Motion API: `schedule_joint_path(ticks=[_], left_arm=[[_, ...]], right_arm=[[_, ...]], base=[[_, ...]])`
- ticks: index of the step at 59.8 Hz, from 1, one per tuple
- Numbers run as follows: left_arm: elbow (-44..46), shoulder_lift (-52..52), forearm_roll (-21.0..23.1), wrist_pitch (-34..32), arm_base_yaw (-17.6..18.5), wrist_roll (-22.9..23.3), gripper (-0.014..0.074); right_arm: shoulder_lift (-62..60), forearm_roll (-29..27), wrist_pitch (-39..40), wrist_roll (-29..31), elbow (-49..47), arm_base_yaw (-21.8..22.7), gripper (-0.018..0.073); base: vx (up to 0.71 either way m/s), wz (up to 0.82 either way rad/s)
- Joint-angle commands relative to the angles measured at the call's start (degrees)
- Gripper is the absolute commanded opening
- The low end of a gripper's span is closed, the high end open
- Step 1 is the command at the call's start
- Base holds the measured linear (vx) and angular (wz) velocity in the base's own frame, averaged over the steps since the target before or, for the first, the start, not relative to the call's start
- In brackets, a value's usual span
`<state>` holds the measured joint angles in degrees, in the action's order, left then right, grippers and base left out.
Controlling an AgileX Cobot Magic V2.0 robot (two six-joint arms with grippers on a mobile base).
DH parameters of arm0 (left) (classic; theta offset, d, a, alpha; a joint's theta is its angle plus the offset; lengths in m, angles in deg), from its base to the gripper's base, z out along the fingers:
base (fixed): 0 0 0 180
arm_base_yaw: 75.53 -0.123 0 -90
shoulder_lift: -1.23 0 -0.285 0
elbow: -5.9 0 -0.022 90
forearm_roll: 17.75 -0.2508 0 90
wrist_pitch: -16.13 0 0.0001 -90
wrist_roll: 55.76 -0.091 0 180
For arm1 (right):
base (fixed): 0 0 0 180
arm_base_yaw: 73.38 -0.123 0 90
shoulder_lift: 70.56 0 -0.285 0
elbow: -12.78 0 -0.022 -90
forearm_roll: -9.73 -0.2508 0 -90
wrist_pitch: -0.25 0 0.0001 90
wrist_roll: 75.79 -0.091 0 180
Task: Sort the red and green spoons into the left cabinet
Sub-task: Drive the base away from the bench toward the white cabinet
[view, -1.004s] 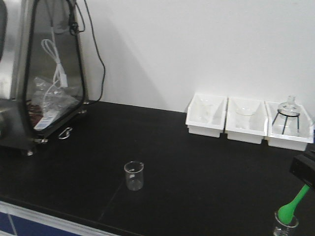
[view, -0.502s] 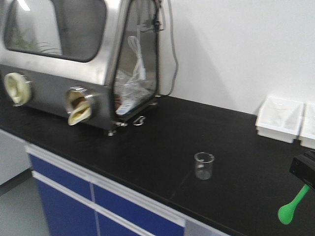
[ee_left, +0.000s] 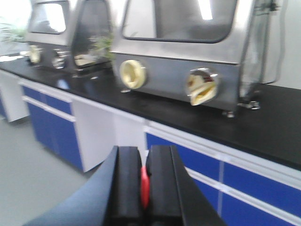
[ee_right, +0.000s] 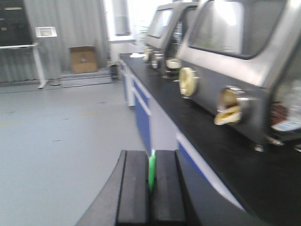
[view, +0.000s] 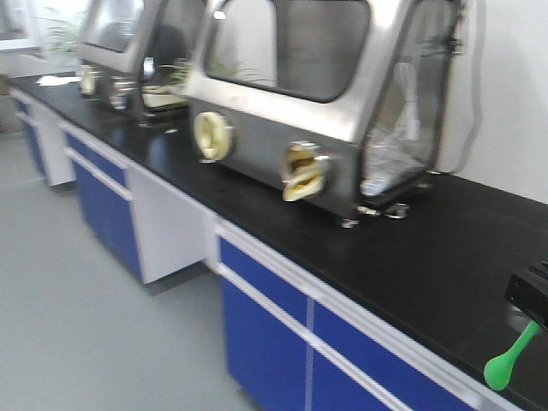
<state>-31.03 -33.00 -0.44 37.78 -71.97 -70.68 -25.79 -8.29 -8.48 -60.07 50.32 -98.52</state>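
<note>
Where the long black laboratory countertop runs beside the white wall, it runs diagonally across the front view, and the pale grey floor spreads out before it. On the countertop stands a large stainless-steel glove box with dark slanted windows. It has two round cream-coloured ports in its front. A second steel glove box of the same kind stands farther along the countertop, well apart from the first. Under the countertop sit glossy blue cabinet fronts, divided by white strips and a white panel. In the right wrist view a brown cardboard box rests on a low grey platform against a far grey wall. The left gripper has its two black fingers drawn almost together, clamped on a bright red plastic spoon. Only a thin red sliver of it shows in the narrow slot between them, and which part of the spoon it is cannot be told. The right gripper is likewise nearly closed, pinching a bright green plastic spoon. In the front view that spoon hangs in the air at the right edge, oval bowl lowest, handle slanting up into the black gripper body, in front of the countertop's front edge.
</note>
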Motion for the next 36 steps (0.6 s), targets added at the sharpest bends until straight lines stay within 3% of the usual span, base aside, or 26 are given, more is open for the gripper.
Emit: schedule_joint_path(ticks=[1, 36], left_arm=[[1.57, -0.6, 0.97, -4.24, 0.43, 0.55, -0.0004], [1.64, -0.37, 0.97, -4.24, 0.43, 0.55, -0.0004]], right_arm=[[-0.03, -0.15, 4.89, 0.11, -1.62, 0.1, -0.0003], [-0.03, -0.15, 4.78, 0.11, -1.62, 0.1, -0.0003]], base=[[-0.03, 0.73], [0.12, 0.75]])
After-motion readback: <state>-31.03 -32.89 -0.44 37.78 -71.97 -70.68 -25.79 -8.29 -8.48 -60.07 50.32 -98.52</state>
